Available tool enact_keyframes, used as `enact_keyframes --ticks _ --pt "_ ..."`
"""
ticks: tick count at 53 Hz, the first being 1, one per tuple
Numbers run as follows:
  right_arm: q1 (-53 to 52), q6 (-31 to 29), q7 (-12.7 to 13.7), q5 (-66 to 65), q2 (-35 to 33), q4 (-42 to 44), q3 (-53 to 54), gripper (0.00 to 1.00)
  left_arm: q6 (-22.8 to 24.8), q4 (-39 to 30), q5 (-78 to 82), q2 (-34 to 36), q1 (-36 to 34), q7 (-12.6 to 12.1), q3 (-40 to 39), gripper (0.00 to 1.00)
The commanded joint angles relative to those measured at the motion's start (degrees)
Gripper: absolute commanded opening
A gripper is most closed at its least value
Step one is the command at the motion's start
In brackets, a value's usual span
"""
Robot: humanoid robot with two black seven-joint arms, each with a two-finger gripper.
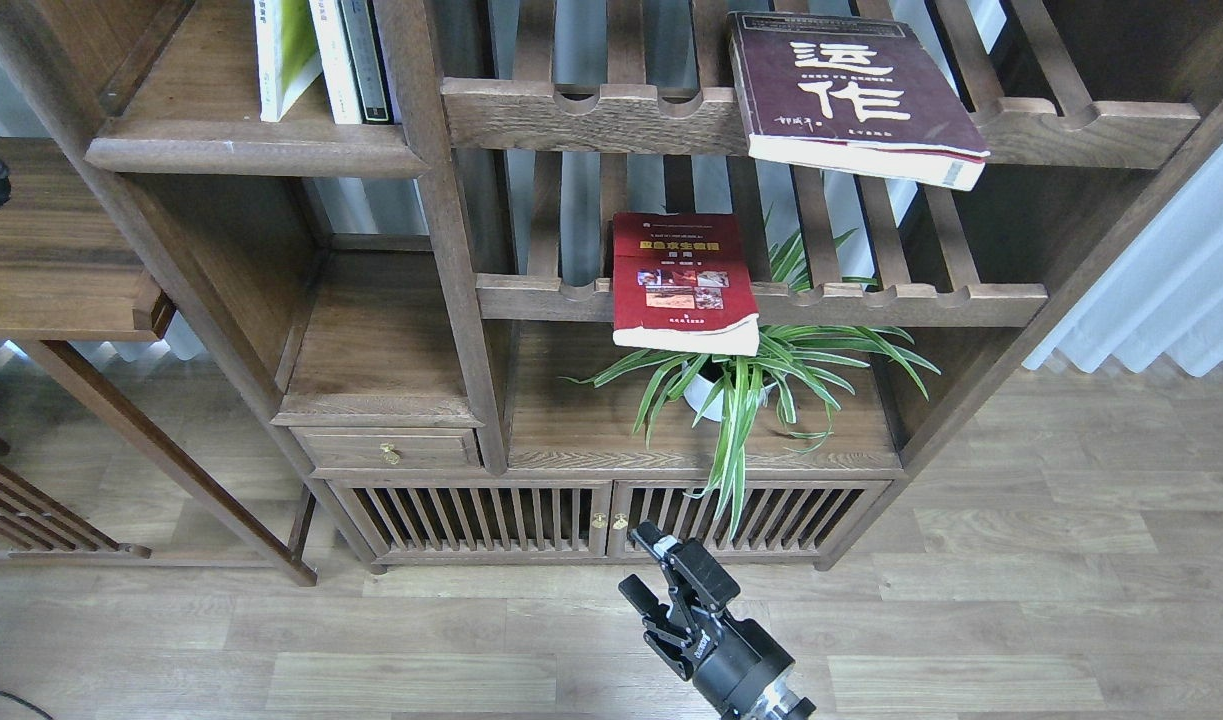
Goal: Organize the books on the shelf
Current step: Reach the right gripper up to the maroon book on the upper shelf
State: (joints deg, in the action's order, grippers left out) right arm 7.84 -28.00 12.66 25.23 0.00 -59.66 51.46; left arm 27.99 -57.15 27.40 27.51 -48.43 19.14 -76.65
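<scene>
Lying flat on the upper slatted rack [611, 115], the maroon book [851, 95] overhangs the rail, its long axis running front to back; the red book [683, 280] lies likewise on the lower rack [871, 300], and the yellow-green book [286, 50] stands upright on the solid shelf [256, 150]. At least five books in all. One claw shows, the right claw [656, 585], hanging parted and empty above the floor [1021, 560].

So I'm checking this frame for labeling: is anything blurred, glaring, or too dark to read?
Head view: mostly sharp and evenly lit; the maroon book has a readable white title, the red book's small print is too fine to read; bright backlight shows between the slats; the right gripper is dark but distinct; the lines of the bookcase lean outward, wide-angle style.
</scene>
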Motion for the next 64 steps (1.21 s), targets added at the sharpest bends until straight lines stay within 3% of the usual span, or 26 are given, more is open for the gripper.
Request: enact_keyframes --ticks 1,8,20,26,36,41,64 --pt "1.48 0.0 0.0 -0.09 0.0 -3.36 -0.22 0.98 0.01 -2.61 -2.53 0.0 5.27 -0.68 -1.13 1.0" --pt "3.24 0.0 0.09 -0.27 0.0 -7.67 -0.66 0.98 0.01 -5.43 -3.05 0.0 10.72 -0.69 -5.0 1.0" --pt "3.32 0.0 0.09 -0.62 0.0 -8.37 -0.13 0.98 0.01 -9.38 -6.74 -0.61 11.95 -0.69 -5.27 1.0" --pt "3.68 0.0 0.09 -0.79 0.0 -11.27 0.22 0.98 0.01 -12.99 -6.83 -0.61 19.41 -0.77 -4.83 1.0" --pt "2.62 0.0 0.09 -0.79 0.0 -13.9 1.8 0.97 0.01 -13.34 -6.74 -2.02 27.51 -0.77 -3.86 1.0" --pt "2.89 0.0 0.08 -0.79 -0.61 -19.44 2.68 0.97 0.01 -13.17 -6.66 -2.11 31.72 -0.77 -4.3 1.0" --pt "-1.85 0.0 -0.61 -0.7 -4.83 -27.88 12.08 0.96 0.01 -12.72 -6.92 -2.55 34.37 -0.69 -4.74 1.0"
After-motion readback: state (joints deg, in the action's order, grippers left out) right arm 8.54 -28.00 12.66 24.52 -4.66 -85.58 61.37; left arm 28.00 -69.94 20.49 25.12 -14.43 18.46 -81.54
